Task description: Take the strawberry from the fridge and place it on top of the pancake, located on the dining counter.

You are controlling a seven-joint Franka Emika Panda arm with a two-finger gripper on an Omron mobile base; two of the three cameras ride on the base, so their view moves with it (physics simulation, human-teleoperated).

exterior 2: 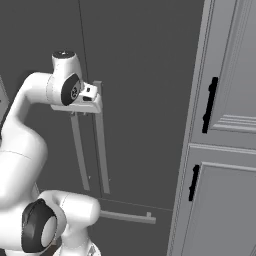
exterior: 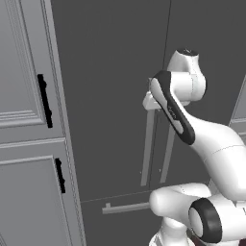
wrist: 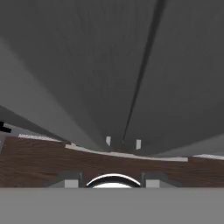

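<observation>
Fingers (exterior 2: 89,111) set at the fridge (exterior: 115,86) handles (exterior: 149,144); they are spread wide.
Door-opening is judged in hand; next, one handle must be clasped and drawn outward.

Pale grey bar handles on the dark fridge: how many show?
3. Two long upright handles flank the door seam; one horizontal handle runs along the bottom drawer, partly behind the arm.

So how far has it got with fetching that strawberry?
Nothing looks finished: both doors of the fridge are shut. Right now the end effector is up at the tops of the door handles. Opening a door, taking the berry and carrying it to the pancake all remain.
</observation>
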